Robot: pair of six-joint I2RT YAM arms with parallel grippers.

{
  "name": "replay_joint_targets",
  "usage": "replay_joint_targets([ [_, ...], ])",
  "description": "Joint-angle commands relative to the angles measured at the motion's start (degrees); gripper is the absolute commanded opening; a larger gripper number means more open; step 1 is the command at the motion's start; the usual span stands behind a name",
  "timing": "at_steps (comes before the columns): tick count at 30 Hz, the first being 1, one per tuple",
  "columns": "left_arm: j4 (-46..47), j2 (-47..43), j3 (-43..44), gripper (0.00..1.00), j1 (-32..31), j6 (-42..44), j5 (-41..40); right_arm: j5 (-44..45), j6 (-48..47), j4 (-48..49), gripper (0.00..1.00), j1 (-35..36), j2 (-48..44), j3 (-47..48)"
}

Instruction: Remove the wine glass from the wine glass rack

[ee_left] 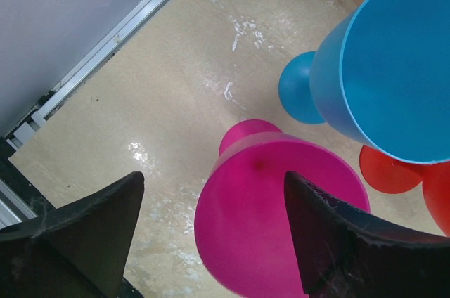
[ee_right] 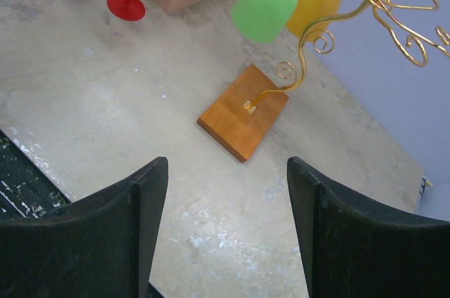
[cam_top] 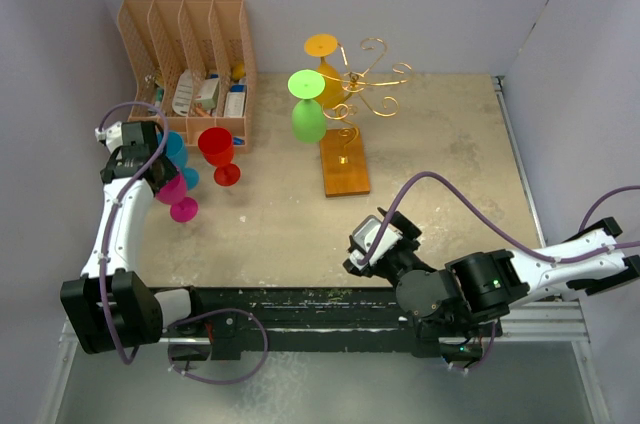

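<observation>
The green wine glass [ee_right: 267, 3] hangs bowl-down from the wine glass rack [ee_right: 242, 112], well beyond the right gripper [ee_right: 226, 171], whose jaws stand wide; likely light, slick plastic, best pinched across the bowl; the left gripper [ee_left: 211, 185] gapes over a magenta glass [ee_left: 281, 221].

Peach slotted organizer [cam_top: 133, 54] on the table [cam_top: 440, 164] apparently holds small packets [cam_top: 186, 92].

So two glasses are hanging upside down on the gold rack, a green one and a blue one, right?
Not quite. Two glasses do hang upside down on the gold rack, but they are the green glass and an orange glass, not a blue one. The top external view shows it. The blue glass stands on the table beside the pink glass.
</observation>
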Motion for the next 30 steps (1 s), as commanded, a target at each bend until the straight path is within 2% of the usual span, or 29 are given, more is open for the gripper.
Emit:
replay_joint_targets([
  [1,0.3,-5.7,2.5,0.89,0.5,-2.3,-1.8,-0.4,1.7,1.1,0.71,0.3,0.1,3.7],
  [4,0.6,-9.8,1.9,0.95,0.5,-2.9,-1.2,-1.5,1.7,1.3,0.71,0.3,0.7,4.7],
  [7,2.6,-15.5,0.5,0.98,0.4,-2.3,1.5,-3.7,1.9,1.4,0.72,0.3,1.6,5.9],
  [12,7.6,-23.4,-1.9,0.98,0.3,0.1,11.0,-5.4,-1.1,6.3,0.76,0.1,3.4,9.4],
  [15,10.3,-26.3,-3.2,0.98,-0.1,1.6,16.0,-9.4,-2.4,8.1,0.78,-3.8,4.8,14.2],
  [21,14.6,-28.7,-4.4,0.93,-1.6,4.2,25.8,-37.3,2.7,3.3,0.77,-30.8,13.0,30.1],
  [25,17.5,-31.1,-5.6,0.84,-3.0,5.8,31.6,-56.4,9.8,-4.9,0.76,-47.3,26.0,52.0],
  [30,20.6,-33.7,-6.9,0.77,-4.2,6.9,38.6,-88.0,26.8,-6.8,0.68,-69.9,42.4,71.5],
])
